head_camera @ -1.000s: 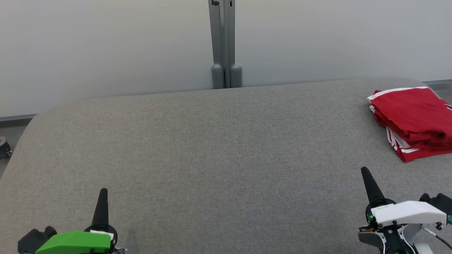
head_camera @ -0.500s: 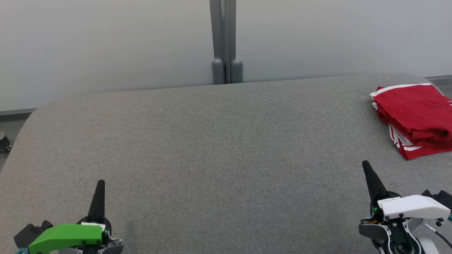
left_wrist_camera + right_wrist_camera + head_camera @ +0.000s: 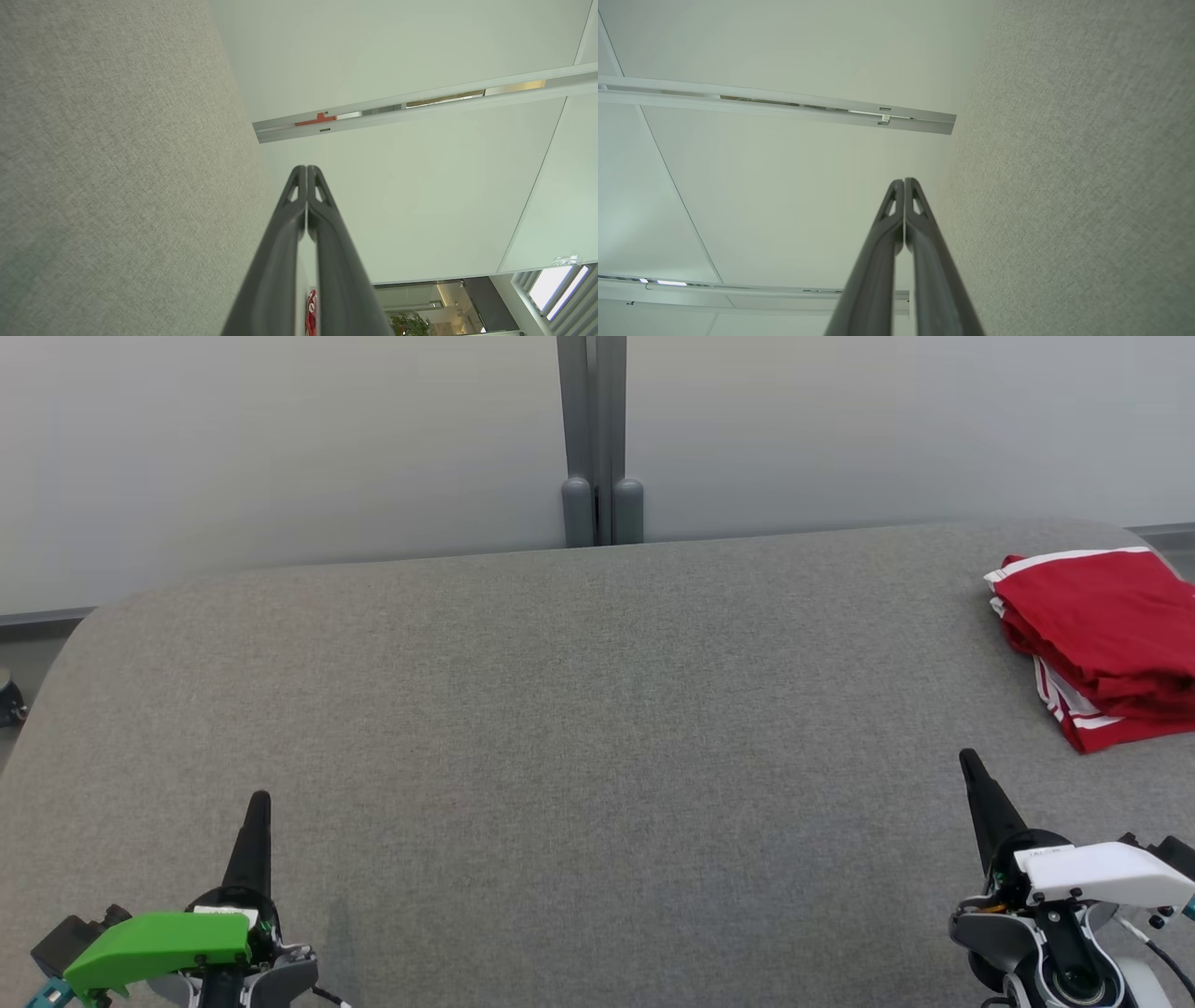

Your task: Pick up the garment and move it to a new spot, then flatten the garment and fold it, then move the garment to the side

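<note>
While you look down from the head camera, the grey fabric worktop (image 3: pixel 597 709) takes up most of what you see, its far corners rounded and its middle bare. Beyond the worktop's far edge stands a pale wall (image 3: pixel 280 457), and a grey double post (image 3: pixel 597 429) rises against it just behind the middle of that far edge.

You will find the garment (image 3: pixel 1102 644) on the worktop's far right corner. It is red with white stripes along its edges, folded into a thick stack of several layers, and its right side runs out of the picture. Nothing touches it; both pincers are well apart from it.

Your left pincer (image 3: pixel 259 803) hangs over the worktop's near left part, below it a green cover (image 3: pixel 154 943) on the wrist. Its two dark fingers are pressed together into one point and pinch nothing; the left wrist camera shows them meeting at the tip, with the worktop's fabric along one side.

Your right pincer (image 3: pixel 969 761) hangs over the worktop's near right part, with a white cover (image 3: pixel 1102 875) on its wrist. Its fingers are likewise pressed together and empty, leaning slightly toward the worktop's left, and the right wrist camera shows their tips meeting beside the same grey fabric.

Past the worktop's left edge a small dark thing (image 3: pixel 9 705) sits on the floor, too small for you to tell what it is.
</note>
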Robot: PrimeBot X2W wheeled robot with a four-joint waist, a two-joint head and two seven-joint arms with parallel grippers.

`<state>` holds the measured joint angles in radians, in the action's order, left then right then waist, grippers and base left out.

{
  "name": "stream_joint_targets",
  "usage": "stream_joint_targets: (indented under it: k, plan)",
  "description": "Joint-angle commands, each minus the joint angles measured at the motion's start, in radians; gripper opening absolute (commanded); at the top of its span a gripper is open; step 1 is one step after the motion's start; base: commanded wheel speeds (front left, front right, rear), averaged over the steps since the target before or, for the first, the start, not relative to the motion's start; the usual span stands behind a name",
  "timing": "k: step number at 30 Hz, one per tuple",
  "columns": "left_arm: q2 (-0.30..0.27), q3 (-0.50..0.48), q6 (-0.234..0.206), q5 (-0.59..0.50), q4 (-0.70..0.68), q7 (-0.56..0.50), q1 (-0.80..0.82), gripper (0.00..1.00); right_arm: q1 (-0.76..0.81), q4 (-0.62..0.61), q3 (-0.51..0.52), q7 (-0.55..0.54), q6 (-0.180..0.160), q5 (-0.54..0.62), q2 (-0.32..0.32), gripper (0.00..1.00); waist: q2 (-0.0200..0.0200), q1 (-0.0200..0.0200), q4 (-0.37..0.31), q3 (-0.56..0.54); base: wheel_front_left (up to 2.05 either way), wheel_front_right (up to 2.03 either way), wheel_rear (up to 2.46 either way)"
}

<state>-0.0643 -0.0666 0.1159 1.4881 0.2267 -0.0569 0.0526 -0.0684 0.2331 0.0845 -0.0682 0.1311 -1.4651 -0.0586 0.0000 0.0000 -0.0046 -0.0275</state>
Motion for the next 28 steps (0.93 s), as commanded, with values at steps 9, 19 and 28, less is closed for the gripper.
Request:
stream_joint_targets:
  k: [9,19,28]
  plan:
    - [-0.004,-0.017,0.011,0.074,0.010,-0.023,0.043,0.00,-0.031,0.006,0.013,-0.022,-0.001,-0.082,0.001,0.00,0.0000,0.0000,0.002,0.014,0.00,0.00,0.00]
    - [-0.002,-0.028,0.017,0.137,0.019,-0.041,0.063,0.00,-0.045,0.012,0.023,-0.040,-0.001,-0.149,0.002,0.00,0.0000,0.0000,0.004,0.028,0.00,0.00,0.00]
    - [0.000,-0.032,0.018,0.140,0.020,-0.045,0.065,0.00,-0.044,0.013,0.025,-0.044,-0.001,-0.155,0.003,0.00,0.0000,0.0000,0.005,0.031,0.00,0.00,0.00]
